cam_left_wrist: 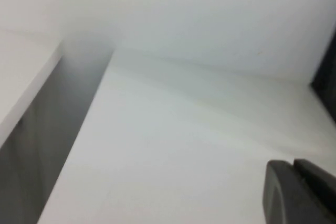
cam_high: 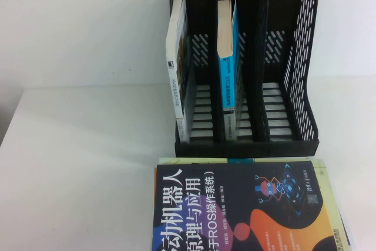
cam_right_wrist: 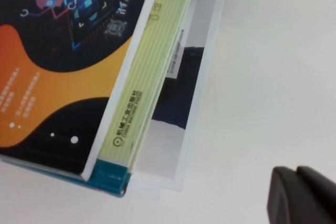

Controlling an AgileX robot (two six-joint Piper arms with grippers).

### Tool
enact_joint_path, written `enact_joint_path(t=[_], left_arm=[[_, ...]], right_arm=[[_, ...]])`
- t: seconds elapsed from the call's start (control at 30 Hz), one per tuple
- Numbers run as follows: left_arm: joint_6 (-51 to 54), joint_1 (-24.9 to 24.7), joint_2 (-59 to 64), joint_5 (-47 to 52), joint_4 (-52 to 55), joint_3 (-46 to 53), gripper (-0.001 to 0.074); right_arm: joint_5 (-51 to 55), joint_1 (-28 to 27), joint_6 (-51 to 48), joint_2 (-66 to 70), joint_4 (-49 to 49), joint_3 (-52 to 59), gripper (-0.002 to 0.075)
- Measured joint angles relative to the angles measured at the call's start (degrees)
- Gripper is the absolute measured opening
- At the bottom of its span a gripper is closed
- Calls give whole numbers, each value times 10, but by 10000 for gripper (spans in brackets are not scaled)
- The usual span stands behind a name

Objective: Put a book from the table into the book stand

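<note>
The black three-slot book stand [cam_high: 299, 74] stands upright at the back of the white table [cam_high: 76, 163]. A thick book with a cyan-blue spine [cam_high: 227, 57] stands in its middle slot, and a white-spined book [cam_high: 176, 69] in its left slot; the right slot is empty. Neither gripper shows in the high view. My left gripper [cam_left_wrist: 295, 184] is shut and empty above bare table near the table's left edge. My right gripper [cam_right_wrist: 297, 184] is shut and empty above bare table, just beside the stack of books.
A stack of books lies in front of the stand: the navy-and-orange robot book [cam_high: 241, 210] on top, a pale yellow-green book [cam_right_wrist: 149, 82] under it, and a thin white-edged one [cam_right_wrist: 197, 72] lower. A gap [cam_left_wrist: 47, 145] runs along the table's left side.
</note>
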Motion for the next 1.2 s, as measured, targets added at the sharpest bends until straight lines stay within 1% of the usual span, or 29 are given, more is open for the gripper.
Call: enact_joint_path(t=[0.1, 0.3, 0.83, 0.97, 1.03, 1.1, 1.2], left_arm=[[-10, 23, -46, 9, 1, 47, -2], [-12, 30, -73, 78, 5, 49, -2], [-14, 30, -73, 88, 5, 47, -2], [-17, 30, -73, 88, 5, 47, -2], [-17, 30, -73, 88, 5, 47, -2], [-17, 30, -73, 89, 5, 47, -2], [-17, 30, -73, 89, 5, 46, -2]], right_arm=[[0, 0, 0, 0, 0, 0, -4], [0, 0, 0, 0, 1, 0, -4], [2, 0, 0, 0, 1, 0, -4], [4, 0, 0, -21, 1, 2, -4], [4, -8, -6, -53, -3, 2, -4], [-12, -31, -17, -91, -26, 9, -4], [-83, -83, -20, -146, -50, 36, -4]])
